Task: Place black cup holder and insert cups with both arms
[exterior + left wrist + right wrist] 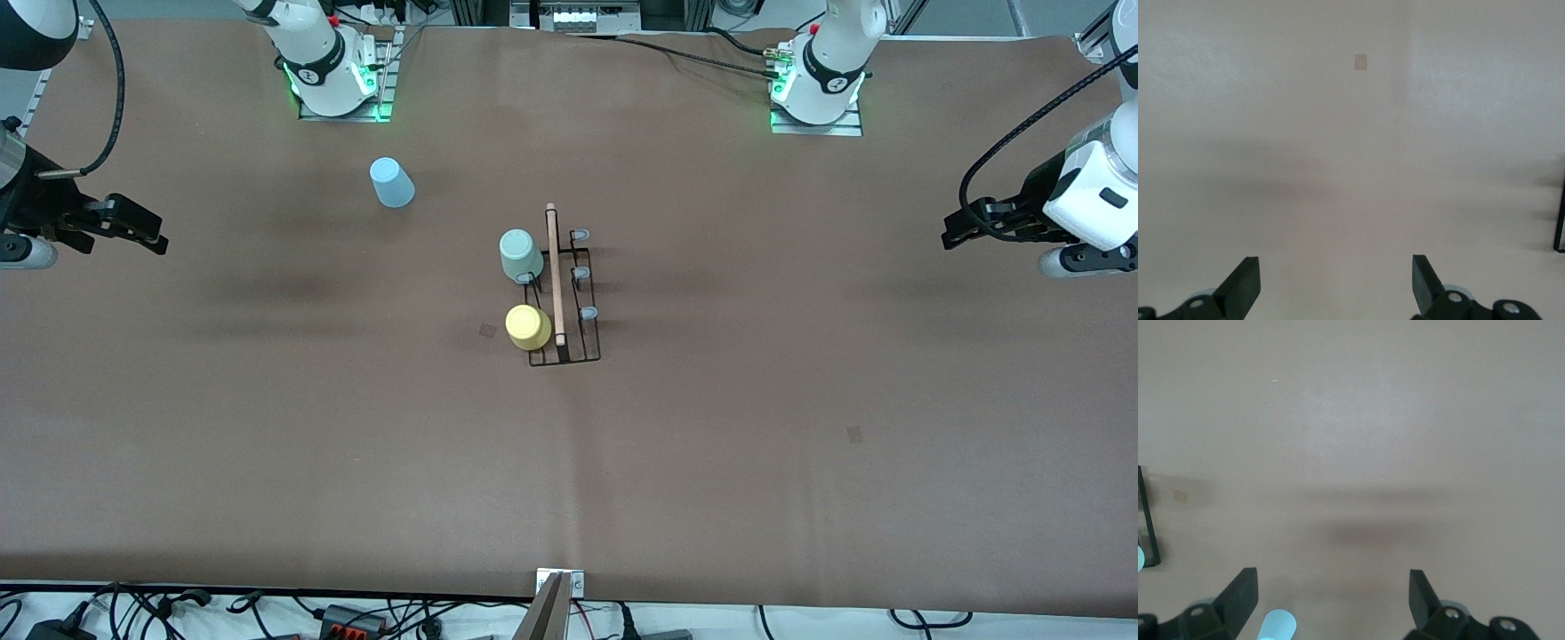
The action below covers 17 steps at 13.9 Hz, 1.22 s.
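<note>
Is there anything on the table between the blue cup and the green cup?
No. In the front view only bare brown table lies between the blue cup and the green cup.

A robotics lab: a table (267, 427) under a plain brown covering, two white arm bases (331, 76) bolted to metal plates with green lights at the frame's top, and cables (356, 615) and power adapters along its bottom edge.
</note>
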Available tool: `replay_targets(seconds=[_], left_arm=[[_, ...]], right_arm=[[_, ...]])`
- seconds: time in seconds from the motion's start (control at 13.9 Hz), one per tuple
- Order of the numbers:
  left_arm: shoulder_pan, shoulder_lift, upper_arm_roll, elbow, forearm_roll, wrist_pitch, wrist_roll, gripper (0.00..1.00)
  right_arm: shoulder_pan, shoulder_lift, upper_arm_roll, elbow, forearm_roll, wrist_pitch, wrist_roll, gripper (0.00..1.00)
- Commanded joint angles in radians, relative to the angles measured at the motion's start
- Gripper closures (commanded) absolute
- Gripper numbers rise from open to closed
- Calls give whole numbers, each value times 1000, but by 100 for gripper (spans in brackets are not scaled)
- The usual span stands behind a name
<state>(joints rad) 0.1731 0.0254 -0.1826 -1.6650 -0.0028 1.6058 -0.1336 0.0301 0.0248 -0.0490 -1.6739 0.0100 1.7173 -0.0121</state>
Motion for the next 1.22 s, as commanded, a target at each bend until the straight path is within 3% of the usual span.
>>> replay_targets(seconds=[0.0,0.29,0.43,1.15], left_arm=[[5,16,2,33,-6,-21,20,0],[3,16,2,33,-6,-21,20,0],[3,16,2,33,-6,-21,20,0],[3,16,2,33,-6,-21,20,0]], right_arm=[[1,-12,3,-3,-7,-5,3,0],[-27,-12,9,-6,-7,4,4,0],[-47,-16,46,-6,-5,2,4,0],[-47,-34,44,-26,-10,-13,-11,0]])
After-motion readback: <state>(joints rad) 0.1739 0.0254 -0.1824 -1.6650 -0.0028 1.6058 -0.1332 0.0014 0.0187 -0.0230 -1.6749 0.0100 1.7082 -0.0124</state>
